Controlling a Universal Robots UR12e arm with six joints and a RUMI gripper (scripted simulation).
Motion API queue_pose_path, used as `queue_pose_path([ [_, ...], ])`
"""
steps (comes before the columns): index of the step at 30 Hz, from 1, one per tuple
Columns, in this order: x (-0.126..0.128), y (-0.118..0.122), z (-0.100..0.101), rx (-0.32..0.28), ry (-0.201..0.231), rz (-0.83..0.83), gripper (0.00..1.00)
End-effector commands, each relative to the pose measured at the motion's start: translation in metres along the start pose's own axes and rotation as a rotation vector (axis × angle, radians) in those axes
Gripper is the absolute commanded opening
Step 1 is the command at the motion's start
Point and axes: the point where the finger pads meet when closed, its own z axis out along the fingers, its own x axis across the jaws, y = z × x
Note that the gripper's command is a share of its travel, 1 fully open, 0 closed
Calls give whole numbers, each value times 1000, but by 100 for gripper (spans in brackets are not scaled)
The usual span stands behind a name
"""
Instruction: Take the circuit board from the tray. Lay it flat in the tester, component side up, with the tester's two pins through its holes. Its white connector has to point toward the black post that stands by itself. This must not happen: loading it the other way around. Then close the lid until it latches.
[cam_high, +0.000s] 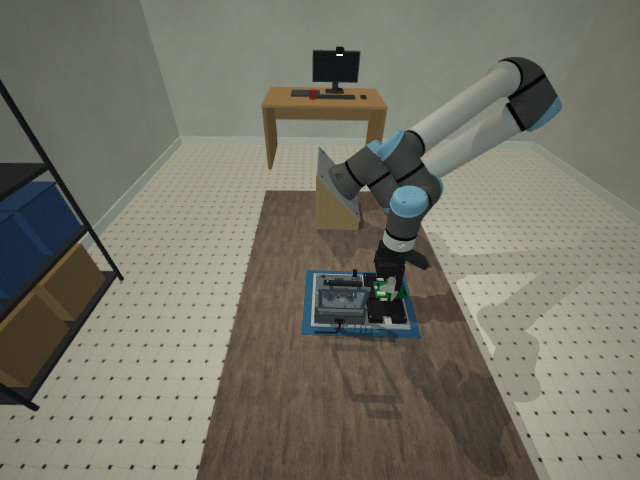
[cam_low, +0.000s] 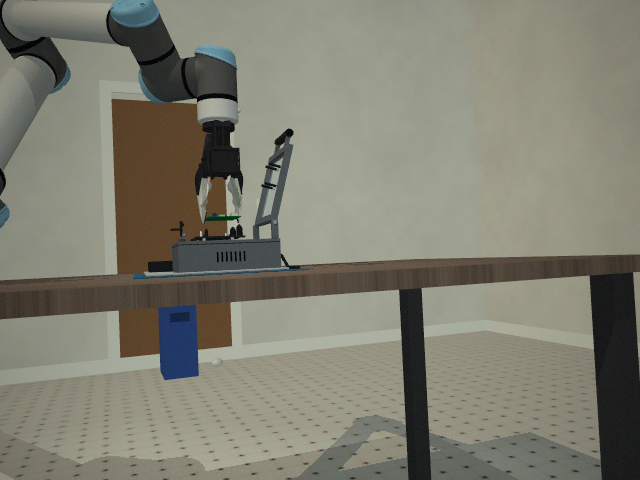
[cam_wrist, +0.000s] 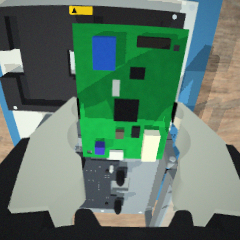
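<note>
Circuit board (cam_high: 381, 292) (cam_low: 222, 218) (cam_wrist: 127, 85) hangs above the tray side, component side up, pinched edgewise in the half-open gripper (cam_high: 391, 295) (cam_low: 221, 219) (cam_wrist: 125, 101). The carrying step seems underway; next, bring it over the tester (cam_high: 338, 316) (cam_low: 227, 256) (cam_wrist: 102, 182), checking connector direction before lowering.

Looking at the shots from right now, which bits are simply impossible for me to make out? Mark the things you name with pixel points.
- Underside of the green circuit board (cam_high: 399, 292) (cam_low: 222, 218) (cam_wrist: 95, 85): wrist view; its component side faces the camera.
- Tray surface beneath the board: wrist view; the board covers it.
- Print on the yellow label (cam_wrist: 81, 10): wrist view; too small.
- Far side of the lid (cam_wrist: 159, 200): wrist view; cut off by the bottom edge.
</note>
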Motion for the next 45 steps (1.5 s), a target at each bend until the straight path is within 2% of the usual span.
queue_pose_path([
  [1, 1, 0, -1, 0, 1, -15, 39],
  [21, 1, 0, -1, 0, 1, -116, 39],
  [45, 0, 0, -1, -1, 1, -404, 39],
])
